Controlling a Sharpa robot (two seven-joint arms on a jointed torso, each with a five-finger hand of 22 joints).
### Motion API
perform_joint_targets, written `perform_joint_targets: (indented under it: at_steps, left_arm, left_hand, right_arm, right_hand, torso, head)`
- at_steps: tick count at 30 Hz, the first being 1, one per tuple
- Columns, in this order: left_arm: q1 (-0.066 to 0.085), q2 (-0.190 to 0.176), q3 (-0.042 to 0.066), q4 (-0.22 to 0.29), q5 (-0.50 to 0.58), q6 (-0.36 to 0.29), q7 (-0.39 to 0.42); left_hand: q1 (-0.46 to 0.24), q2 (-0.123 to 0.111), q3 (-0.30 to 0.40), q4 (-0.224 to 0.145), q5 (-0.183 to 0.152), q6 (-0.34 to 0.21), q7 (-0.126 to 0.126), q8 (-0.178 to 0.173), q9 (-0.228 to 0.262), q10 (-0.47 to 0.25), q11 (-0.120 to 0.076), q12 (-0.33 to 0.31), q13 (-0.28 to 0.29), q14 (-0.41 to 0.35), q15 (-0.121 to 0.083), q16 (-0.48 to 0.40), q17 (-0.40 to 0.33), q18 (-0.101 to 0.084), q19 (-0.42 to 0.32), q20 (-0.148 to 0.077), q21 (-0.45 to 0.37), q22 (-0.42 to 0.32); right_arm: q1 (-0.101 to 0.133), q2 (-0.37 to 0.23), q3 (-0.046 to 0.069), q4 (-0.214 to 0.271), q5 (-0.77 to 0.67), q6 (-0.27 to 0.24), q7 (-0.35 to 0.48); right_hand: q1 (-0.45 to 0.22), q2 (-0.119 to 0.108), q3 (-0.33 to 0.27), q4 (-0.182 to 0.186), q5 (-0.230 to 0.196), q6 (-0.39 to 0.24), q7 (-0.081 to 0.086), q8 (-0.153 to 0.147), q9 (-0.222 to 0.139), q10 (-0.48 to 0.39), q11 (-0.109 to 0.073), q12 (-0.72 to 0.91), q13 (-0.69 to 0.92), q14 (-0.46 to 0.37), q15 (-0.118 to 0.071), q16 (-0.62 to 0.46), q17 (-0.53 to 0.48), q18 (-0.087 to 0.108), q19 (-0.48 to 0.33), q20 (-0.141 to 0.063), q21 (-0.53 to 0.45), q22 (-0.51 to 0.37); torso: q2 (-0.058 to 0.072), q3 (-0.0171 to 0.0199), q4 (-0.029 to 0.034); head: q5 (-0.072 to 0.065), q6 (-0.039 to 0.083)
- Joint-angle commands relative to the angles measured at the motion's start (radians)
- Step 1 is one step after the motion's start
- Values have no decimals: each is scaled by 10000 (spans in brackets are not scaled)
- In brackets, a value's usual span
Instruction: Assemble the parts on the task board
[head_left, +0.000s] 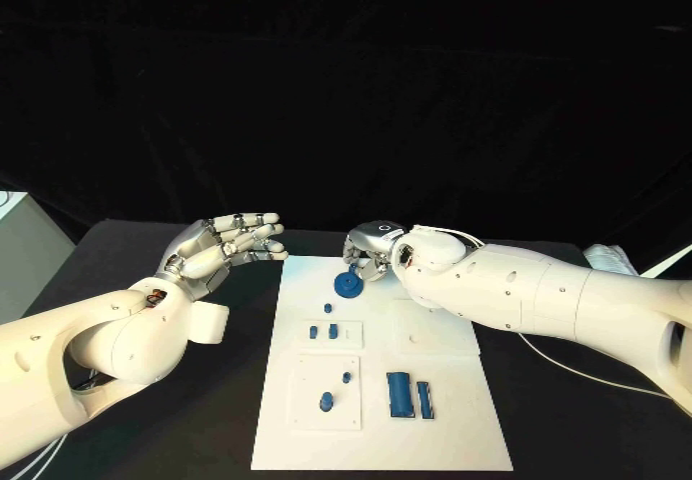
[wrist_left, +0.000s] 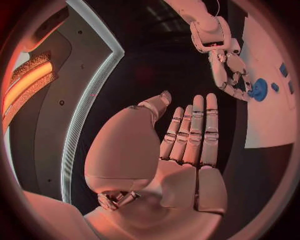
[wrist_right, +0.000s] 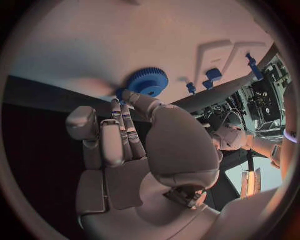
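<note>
Nearest you on the board (head_left: 447, 420) lie two blue bars (head_left: 407, 394), with small pegs (head_left: 325, 331) beyond. At the far edge your right hand (head_left: 369, 250) has its fingertips at a small blue piece, the gear (head_left: 348, 285) just beside them. Your left hand (head_left: 228, 244) hovers empty with fingers apart, off the board's left over the bench (head_left: 144, 250).

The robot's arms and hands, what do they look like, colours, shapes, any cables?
Both arms are smooth, rounded white shells dotted with small dark screw holes. The left hand and right hand are silver metal with segmented fingers. A thin white cable loops over the right arm's wrist.
</note>
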Motion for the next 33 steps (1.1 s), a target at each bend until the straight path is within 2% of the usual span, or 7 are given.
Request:
perform_joint_targets:
  at_steps: [1, 8, 16, 20, 25, 33]
  left_arm:
    - [28, 20, 10, -37, -40, 167, 26]
    - [45, 31, 10, -88, -40, 175, 15]
    - [56, 43, 9, -102, -40, 186, 1]
    - [58, 46, 9, -114, -40, 187, -6]
    - [59, 53, 9, -165, -29, 191, -11]
    - [60, 47, 9, -239, -21, 187, -12]
  left_hand:
    - [-92, 4, 42, -9, 35, 30, 283, 26, 3, 8, 43, -43, 4, -80, -24, 39, 12, 59, -52, 10, 41, 13]
    - [-92, 4, 42, -9, 35, 30, 283, 26, 3, 8, 43, -43, 4, -80, -24, 39, 12, 59, -52, 10, 41, 13]
    - [-90, 12, 58, -22, 34, 33, 280, 29, 4, 12, 42, -45, 5, -97, -24, 60, 22, 59, -68, 10, 61, 28]
    - [-90, 12, 58, -22, 34, 33, 280, 29, 4, 12, 42, -45, 5, -97, -24, 60, 22, 59, -68, 10, 61, 28]
    - [-90, 12, 58, -22, 34, 33, 280, 29, 4, 12, 42, -45, 5, -97, -24, 60, 22, 59, -68, 10, 61, 28]
    - [-90, 18, 74, -37, 34, 36, 276, 31, 4, 17, 40, -47, 6, -116, -24, 82, 33, 58, -86, 10, 83, 43]
  right_arm:
    - [-10, 18, -7, 27, -14, 259, 113]
    - [-13, 32, -7, 21, -12, 335, 107]
    - [-16, 41, -7, 13, -59, 275, 66]
    - [-18, 3, -6, 69, -25, -116, 78]
    - [-19, -67, -5, 159, 130, -864, 105]
    - [-20, -187, 0, 244, 311, -1441, -21]
  right_hand:
    - [-24, 123, 77, 15, -69, 128, -10, 79, 29, 101, 2, 57, 14, 301, 33, 43, 4, -148, 60, -23, 76, 25]
    - [102, 304, 290, 65, -191, 333, -76, 240, 184, 440, -90, 232, 31, 295, -41, 153, 59, -176, 129, -84, 208, 241]
    - [158, 408, 406, 96, -245, 475, -110, 357, 297, 625, -140, 294, 40, 293, -81, 206, 80, -194, 168, -122, 290, 373]
    - [141, 445, 412, 142, -296, 587, -154, 460, 395, 796, -191, 341, 63, 293, -118, 240, 89, -206, 193, -152, 341, 461]
    - [62, 505, 344, 269, -490, 706, -234, 622, 576, 1012, -273, 374, 92, 296, -182, 290, 95, -263, 346, -205, 533, 777]
    - [42, 531, 326, 317, -581, 732, -254, 680, 649, 1051, -287, 359, 93, 301, -196, 317, 116, -274, 373, -221, 562, 835]
  torso:
    - [66, -9, 13]
    - [109, -20, 24]
    - [142, -26, 36]
    - [160, -27, 40]
    - [165, -35, 44]
    - [181, -42, 55]
  head:
    - [-17, 43]
    - [-34, 77]
    - [-70, 84]
    - [-72, 76]
    - [-80, 100]
    - [-96, 138]
